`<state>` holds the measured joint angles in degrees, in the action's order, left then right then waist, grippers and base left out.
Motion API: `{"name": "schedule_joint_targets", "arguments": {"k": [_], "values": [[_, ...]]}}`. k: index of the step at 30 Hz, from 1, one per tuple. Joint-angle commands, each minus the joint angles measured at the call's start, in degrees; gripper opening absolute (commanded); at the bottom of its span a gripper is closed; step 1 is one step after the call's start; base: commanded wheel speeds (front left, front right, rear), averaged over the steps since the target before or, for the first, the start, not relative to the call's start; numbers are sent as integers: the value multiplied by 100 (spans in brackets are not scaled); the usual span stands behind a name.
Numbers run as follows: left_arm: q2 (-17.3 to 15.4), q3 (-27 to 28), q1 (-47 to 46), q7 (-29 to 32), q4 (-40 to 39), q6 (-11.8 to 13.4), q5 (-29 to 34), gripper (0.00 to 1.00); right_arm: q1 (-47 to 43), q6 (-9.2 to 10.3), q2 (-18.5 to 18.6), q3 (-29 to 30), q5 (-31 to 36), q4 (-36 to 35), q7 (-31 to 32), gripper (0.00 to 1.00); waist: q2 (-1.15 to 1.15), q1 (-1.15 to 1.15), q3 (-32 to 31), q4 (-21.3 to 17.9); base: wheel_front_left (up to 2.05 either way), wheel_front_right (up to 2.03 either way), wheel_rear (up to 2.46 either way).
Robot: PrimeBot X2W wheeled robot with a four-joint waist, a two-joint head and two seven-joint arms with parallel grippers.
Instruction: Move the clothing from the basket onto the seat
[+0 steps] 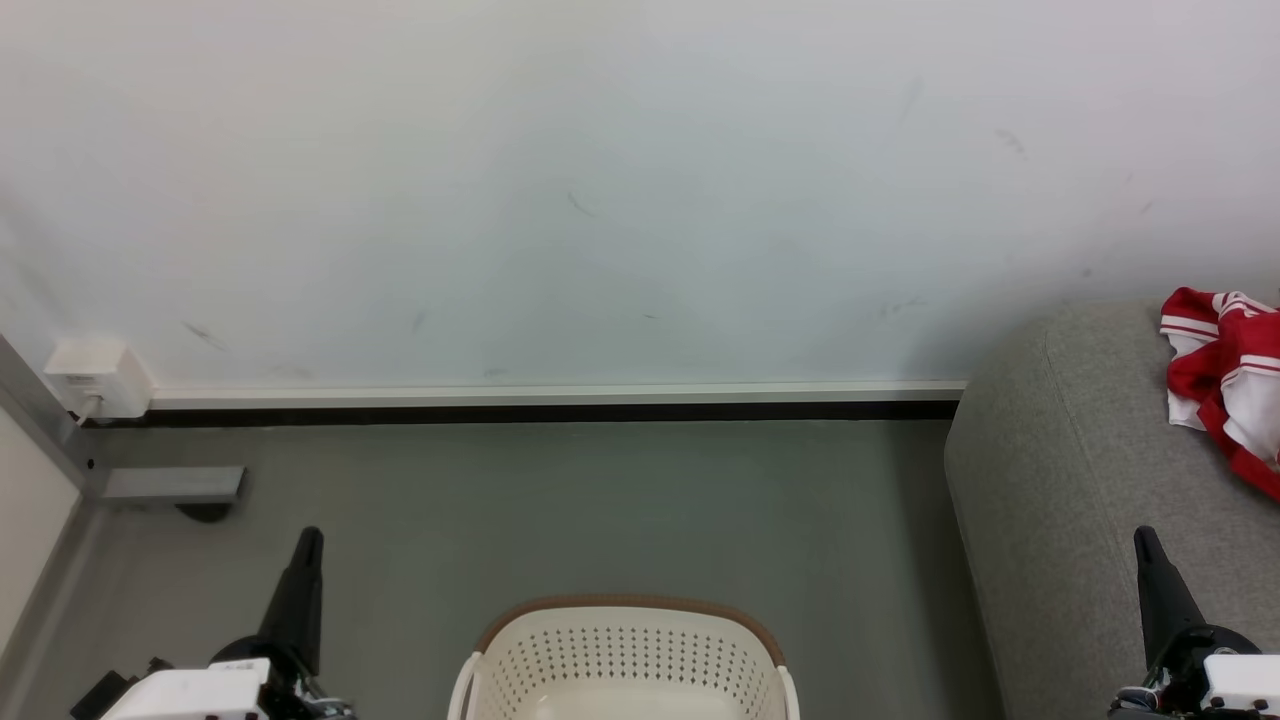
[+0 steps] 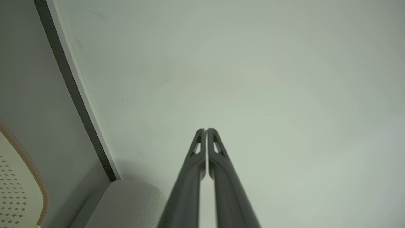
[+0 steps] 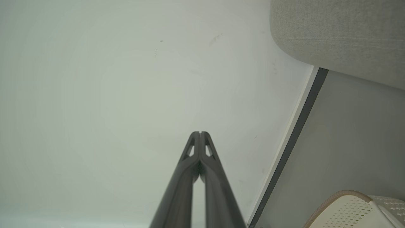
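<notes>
The red and white clothing (image 1: pixel 1225 385) lies crumpled on the grey seat (image 1: pixel 1080 500), cut off by the right edge of the head view so its numbers cannot be made out. The basket (image 1: pixel 625 655) on the floor (image 1: pixel 600 500) is clipped by the bottom edge, with most of its inside out of frame. The left gripper (image 1: pixel 308 535) and the right gripper (image 1: pixel 1143 533) stand low on either side of the basket, fingers pointing up toward the wall (image 1: pixel 600 200), both clenched on nothing with fingertips pressed together in the wrist views.
</notes>
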<state>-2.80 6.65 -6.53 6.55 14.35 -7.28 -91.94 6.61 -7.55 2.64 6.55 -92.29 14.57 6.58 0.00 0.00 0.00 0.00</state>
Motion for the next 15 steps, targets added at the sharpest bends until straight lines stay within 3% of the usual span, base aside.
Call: {"name": "schedule_joint_targets", "arguments": {"k": [1,15], "values": [[-12,15,-35,30,-15,-30,-70,0,33,12,45,21,-7,-26,24,0,0,0,0,0,0,0,0],[-12,15,-35,30,-15,-30,-70,0,33,12,45,21,-7,-26,24,0,0,0,0,0,0,0,0]]}}
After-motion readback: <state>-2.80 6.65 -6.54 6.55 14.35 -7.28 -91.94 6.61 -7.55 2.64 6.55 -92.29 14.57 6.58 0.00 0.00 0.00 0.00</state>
